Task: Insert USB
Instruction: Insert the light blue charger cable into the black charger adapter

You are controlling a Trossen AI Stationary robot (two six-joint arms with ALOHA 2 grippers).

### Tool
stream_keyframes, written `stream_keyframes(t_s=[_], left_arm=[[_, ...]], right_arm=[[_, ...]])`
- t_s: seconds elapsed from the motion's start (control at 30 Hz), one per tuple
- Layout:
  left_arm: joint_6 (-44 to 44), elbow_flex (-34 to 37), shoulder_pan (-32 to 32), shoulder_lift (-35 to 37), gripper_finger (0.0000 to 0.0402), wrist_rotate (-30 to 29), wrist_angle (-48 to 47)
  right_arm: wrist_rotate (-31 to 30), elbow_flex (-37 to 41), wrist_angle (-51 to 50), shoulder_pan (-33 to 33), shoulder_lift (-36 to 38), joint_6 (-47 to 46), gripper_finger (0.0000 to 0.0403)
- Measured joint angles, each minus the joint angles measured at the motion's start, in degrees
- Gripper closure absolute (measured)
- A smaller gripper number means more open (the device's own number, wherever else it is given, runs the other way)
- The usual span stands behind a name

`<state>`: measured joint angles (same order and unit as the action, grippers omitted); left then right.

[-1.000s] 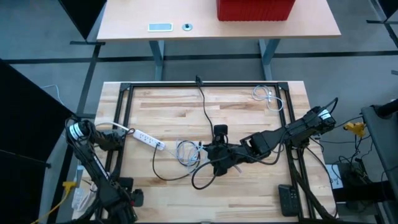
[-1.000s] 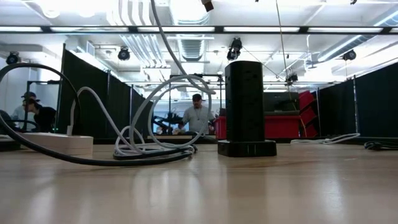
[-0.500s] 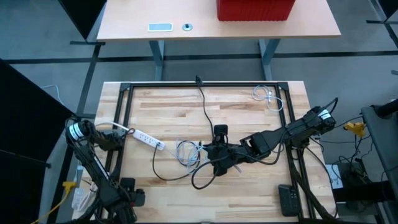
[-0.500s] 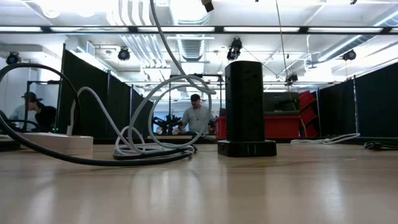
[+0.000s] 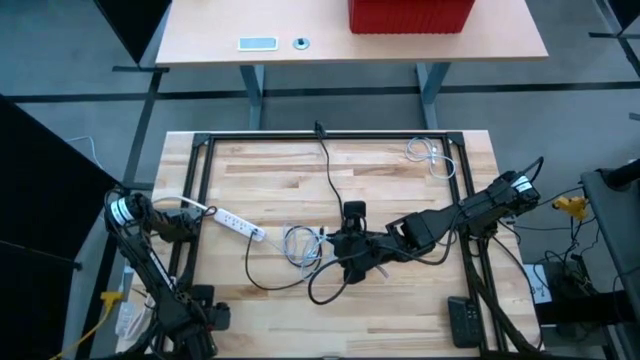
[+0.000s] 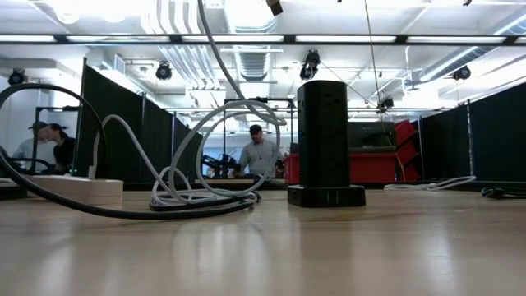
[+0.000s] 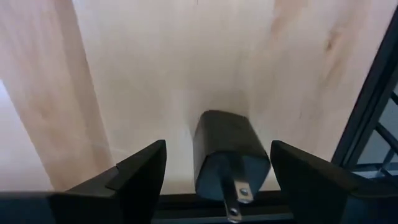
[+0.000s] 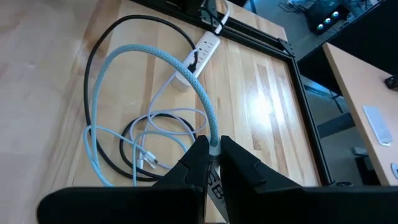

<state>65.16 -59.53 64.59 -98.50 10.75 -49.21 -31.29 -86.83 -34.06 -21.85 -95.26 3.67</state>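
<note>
My right gripper (image 8: pixel 213 144) hangs above the table's middle (image 5: pixel 352 262), shut on the plug end of a light-blue braided cable (image 8: pixel 186 68). Just beyond it stands a black power tower (image 5: pixel 354 212), upright on its base in the low view (image 6: pixel 322 140). A white power strip (image 5: pixel 240 224) lies to the left. At the near left corner my left gripper (image 5: pixel 210 318) points down, open. Its fingers stand on either side of a black charger block (image 7: pixel 230 155), which lies on the wood with a metal prong showing. My right gripper pinches the cable's silver plug end (image 8: pixel 214 149) between its two fingers. It comes from the table's right, slanting down. The plug is lifted clear; the braided cable arcs away from the fingers and drops in a loop onto the table.
A black metal frame (image 5: pixel 200 190) borders the wooden table. A black cord (image 5: pixel 330 175) and thin white cable loops (image 5: pixel 300 243) lie around the middle. A white cable coil (image 5: pixel 425 152) sits far right, a black remote (image 5: pixel 465 322) near right. People stand in the room behind.
</note>
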Motion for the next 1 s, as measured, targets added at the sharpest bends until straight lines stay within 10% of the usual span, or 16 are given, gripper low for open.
stream_keyframes(t_s=[1.0], left_arm=[[0.8, 1.3, 1.5, -3.3, 0.0127, 1.1, 1.2]], right_arm=[[0.0, 0.0, 0.0, 0.0, 0.0, -0.8, 0.0391]])
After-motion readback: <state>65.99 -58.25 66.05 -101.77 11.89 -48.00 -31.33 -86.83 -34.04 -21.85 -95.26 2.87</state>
